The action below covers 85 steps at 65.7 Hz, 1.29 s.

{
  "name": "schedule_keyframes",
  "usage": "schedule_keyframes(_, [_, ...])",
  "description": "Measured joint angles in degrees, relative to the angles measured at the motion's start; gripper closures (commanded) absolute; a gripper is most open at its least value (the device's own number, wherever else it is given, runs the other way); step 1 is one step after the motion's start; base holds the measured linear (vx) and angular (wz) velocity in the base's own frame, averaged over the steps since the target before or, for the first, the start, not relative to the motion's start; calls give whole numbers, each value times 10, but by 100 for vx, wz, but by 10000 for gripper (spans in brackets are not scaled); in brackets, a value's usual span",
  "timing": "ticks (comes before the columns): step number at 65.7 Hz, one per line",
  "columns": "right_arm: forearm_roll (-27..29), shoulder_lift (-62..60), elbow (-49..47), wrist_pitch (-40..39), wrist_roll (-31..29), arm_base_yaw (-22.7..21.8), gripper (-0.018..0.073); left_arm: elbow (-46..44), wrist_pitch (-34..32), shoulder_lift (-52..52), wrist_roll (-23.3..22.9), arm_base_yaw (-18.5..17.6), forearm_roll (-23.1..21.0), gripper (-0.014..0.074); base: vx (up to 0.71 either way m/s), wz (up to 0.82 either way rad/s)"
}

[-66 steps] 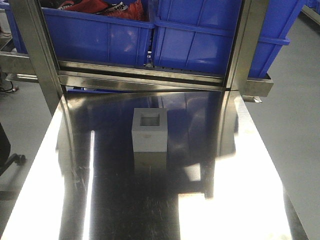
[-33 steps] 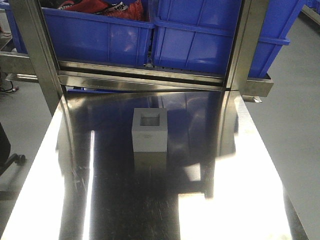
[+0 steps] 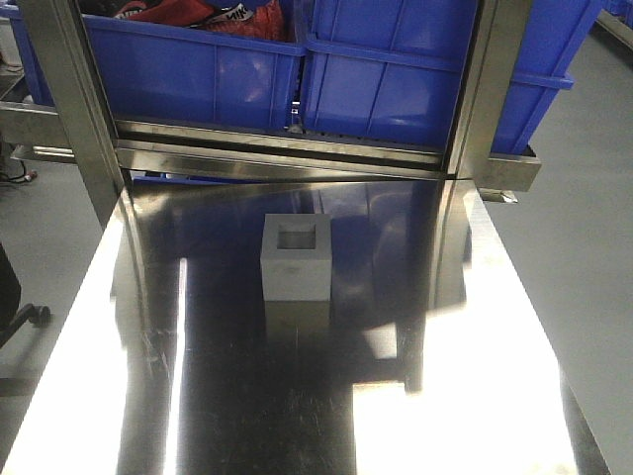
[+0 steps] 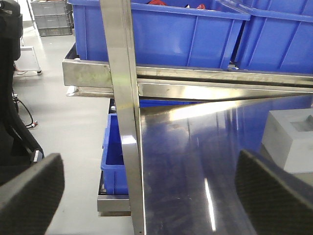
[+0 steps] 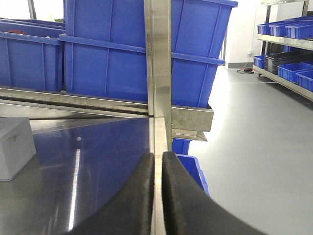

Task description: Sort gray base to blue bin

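**Gray base sits free on the table, with both grippers off it**

The gray base [image 3: 295,259] stands upright on the steel table [image 3: 297,406], its square recess facing up and nothing touching it. From your left gripper [image 4: 146,196] it lies ahead and to the right, just past the right-hand pad. From your right gripper [image 5: 157,196] it lies ahead and well off to the left, at the edge of that wrist view.

Your left gripper is spread wide. Its two dark fingers [image 4: 29,191] sit at opposite lower corners of the wrist view, and bare tabletop, a steel upright [image 4: 124,98], floor and a small blue crate show between them. Your right gripper is closed down to a thin slit and has nothing in its grasp. It points along the table's right edge toward another upright [image 5: 159,54].

Beyond both hands, past the far end of the table, the blue bin [image 3: 415,79] rests on a steel shelf rail [image 3: 297,148]. A second blue bin [image 3: 188,69] sits beside it, touching or nearly so, and holds red items. Low to the left of your left hand, a smaller blue crate [image 4: 115,161] sits under the table level.
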Motion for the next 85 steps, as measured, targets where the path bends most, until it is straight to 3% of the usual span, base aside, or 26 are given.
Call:
schedule_keyframes(27, [0, 0, 0, 0, 0, 0, 564, 0, 0, 0, 0, 0, 0, 20, 0, 0])
schedule_keyframes(72, [0, 0, 0, 0, 0, 0, 564, 0, 0, 1, -4, 0, -14, 19, 0, 0])
schedule_keyframes(78, [0, 0, 0, 0, 0, 0, 564, -10, 1, 20, 15, 0, -35, 19, 0, 0])
schedule_keyframes(85, [0, 0, 0, 0, 0, 0, 564, -45, 7, 63, 69, 0, -78, 18, 0, 0])
